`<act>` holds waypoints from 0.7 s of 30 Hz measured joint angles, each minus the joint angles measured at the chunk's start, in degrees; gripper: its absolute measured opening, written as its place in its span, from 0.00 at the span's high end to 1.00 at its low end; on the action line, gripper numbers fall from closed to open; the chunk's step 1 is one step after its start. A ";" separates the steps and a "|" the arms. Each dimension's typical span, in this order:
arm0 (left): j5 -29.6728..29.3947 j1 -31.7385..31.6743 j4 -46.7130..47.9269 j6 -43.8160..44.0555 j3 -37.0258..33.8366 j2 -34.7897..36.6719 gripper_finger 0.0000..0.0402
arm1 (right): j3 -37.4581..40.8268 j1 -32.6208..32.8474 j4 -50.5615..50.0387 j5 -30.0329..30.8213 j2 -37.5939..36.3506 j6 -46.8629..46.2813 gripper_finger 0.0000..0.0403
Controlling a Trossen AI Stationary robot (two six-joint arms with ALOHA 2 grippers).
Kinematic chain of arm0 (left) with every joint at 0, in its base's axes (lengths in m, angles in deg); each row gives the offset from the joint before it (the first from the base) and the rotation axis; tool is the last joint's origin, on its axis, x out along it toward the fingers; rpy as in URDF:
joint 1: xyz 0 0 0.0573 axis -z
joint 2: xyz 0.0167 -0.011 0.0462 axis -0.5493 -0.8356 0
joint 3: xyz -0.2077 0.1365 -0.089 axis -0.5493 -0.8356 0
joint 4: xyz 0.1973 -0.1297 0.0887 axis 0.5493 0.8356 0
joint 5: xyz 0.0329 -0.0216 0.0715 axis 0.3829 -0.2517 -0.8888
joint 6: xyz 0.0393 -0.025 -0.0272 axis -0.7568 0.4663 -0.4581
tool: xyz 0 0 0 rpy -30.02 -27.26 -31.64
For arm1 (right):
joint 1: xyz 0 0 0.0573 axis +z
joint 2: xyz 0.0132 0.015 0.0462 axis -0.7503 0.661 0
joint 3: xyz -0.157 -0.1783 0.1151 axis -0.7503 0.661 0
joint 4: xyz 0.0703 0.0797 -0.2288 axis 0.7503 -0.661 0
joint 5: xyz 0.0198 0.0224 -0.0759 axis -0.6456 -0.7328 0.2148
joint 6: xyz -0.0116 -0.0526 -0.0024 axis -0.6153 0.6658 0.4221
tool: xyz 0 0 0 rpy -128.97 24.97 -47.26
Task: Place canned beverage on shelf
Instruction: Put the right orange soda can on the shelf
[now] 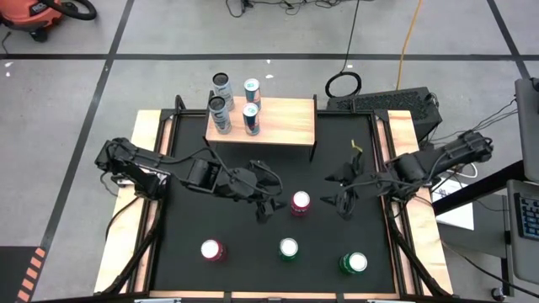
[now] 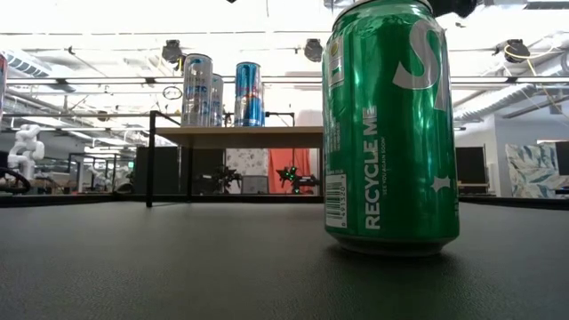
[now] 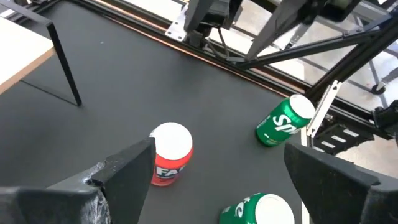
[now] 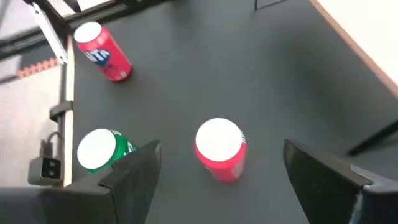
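Left arm: reaches in from the table's left edge, its gripper (image 1: 268, 204) just left of the middle red can (image 1: 301, 203), short of touching it.
Left gripper state: fingers (image 3: 127, 171) spread wide, nothing between them; in the left wrist view the red can (image 3: 170, 154) stands just past them.
Front-left red can (image 1: 211, 250): upright near the table's front edge, left of the middle red can and nearer the front.
Shelf (image 1: 282, 124): light-wood board on black legs at the back of the black mat (image 1: 189, 223), behind the middle red can.
Cans on the shelf (image 1: 236, 102): four tall silver and blue cans grouped at its left end; none of the red or green ones is up there.
Middle green can (image 1: 289, 248): upright, directly in front of the middle red can.
Right gripper (image 1: 344, 198): just right of the middle red can, apart from it, fingers (image 4: 134, 171) wide open and empty.
Front-right green can (image 1: 354, 263): upright, right of the middle green can.
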 joint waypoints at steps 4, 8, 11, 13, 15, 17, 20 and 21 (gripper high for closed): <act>-0.03 0.22 -0.03 0.10 0.00 0.00 0.11 | 6.37 0.01 5.74 -0.04 -2.36 4.82 0.22; -0.12 0.22 -0.05 0.12 0.00 0.00 0.11 | 10.10 0.00 10.63 -1.75 -3.02 6.97 0.22; -1.46 0.22 -0.03 0.09 0.00 0.00 0.11 | 12.31 -0.02 15.87 -3.33 -2.61 5.93 0.22; -2.03 0.22 -0.14 0.11 0.00 0.00 0.11 | 13.11 -0.14 18.64 -4.51 -1.58 5.34 0.22; -2.44 0.22 -0.20 0.10 0.00 0.00 0.11 | 13.22 -0.15 19.60 -4.58 -0.10 5.50 0.20; -2.47 0.29 -0.36 0.12 0.00 0.00 0.11 | 13.24 -0.16 20.96 -4.58 1.27 5.55 0.16; -2.55 0.54 -0.82 0.02 0.00 0.00 0.11 | 13.24 -0.56 22.02 -4.34 2.96 5.35 0.12; -2.55 0.60 -0.93 -0.02 0.00 0.00 0.11 | 13.24 -0.64 22.19 -4.33 3.42 5.01 0.11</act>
